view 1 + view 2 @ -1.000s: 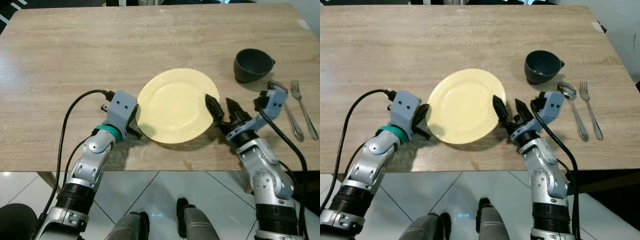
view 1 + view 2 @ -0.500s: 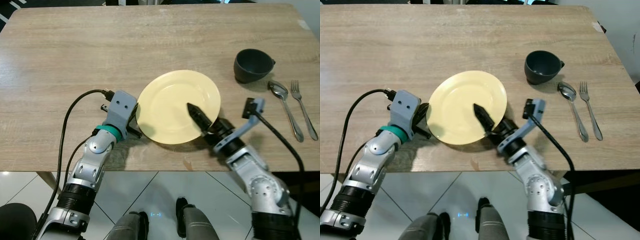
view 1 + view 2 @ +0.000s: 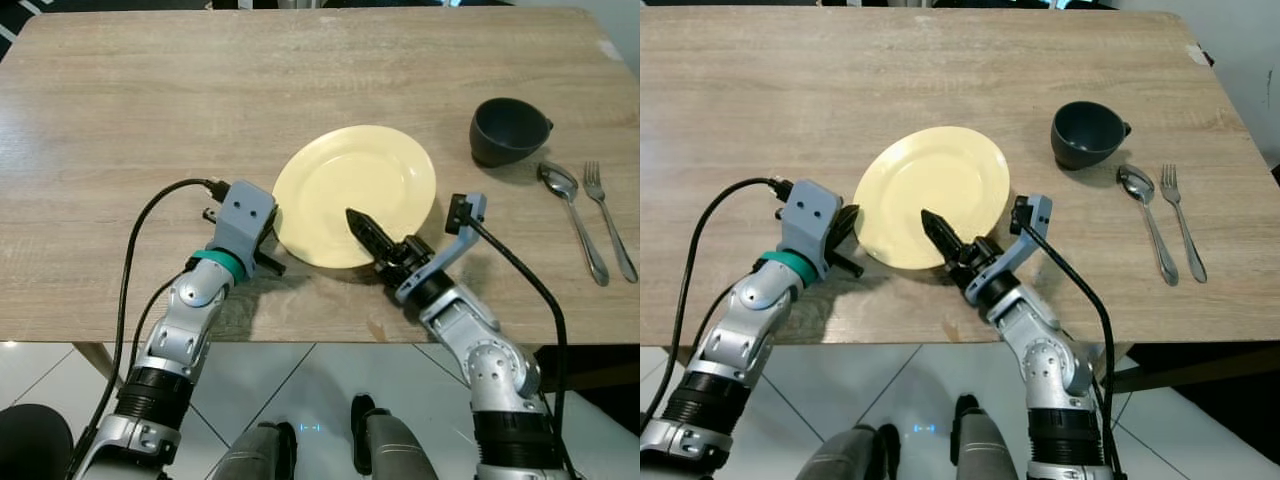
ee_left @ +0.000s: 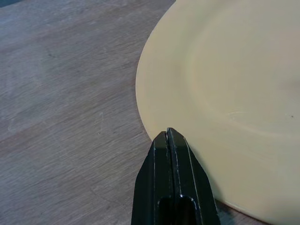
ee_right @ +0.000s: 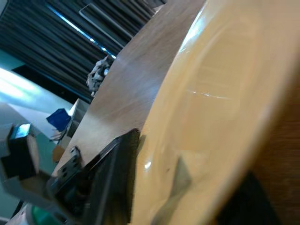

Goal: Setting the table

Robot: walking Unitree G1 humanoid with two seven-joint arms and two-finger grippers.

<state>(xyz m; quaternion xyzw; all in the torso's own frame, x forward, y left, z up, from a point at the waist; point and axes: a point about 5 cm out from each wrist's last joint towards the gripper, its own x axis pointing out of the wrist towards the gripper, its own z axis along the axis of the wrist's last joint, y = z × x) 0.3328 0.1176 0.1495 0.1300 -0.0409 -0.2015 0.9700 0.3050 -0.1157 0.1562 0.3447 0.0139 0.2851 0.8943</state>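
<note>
Yellow plate [image 3: 355, 190] lies on the wooden table [image 3: 150, 90], near the front edge and roughly centred between both arms. Right gripper [image 3: 372, 238] grips the plate at its near rim: one black finger lies across the top face, pointing toward the centre; the other presumably sits beneath, hidden. Right wrist view has the rim running close along the finger, plate face gleaming. Hold reads as a pinch on the rim, likely so the plate can be slid or lifted into its place setting. Left gripper [image 3: 268, 247] rests just beside the plate's left rim, fingers pressed together with nothing between them; left wrist view puts the joined tips at the rim, touching or nearly so, cannot tell which. Judged to be steadying or nudging the plate from that side. Dark cup [image 3: 508, 130] stands well to the right of the plate; spoon [image 3: 570, 215] and fork [image 3: 608, 215] lie side by side beyond it toward the right edge. Cutlery already laid, plate position not yet settled
</note>
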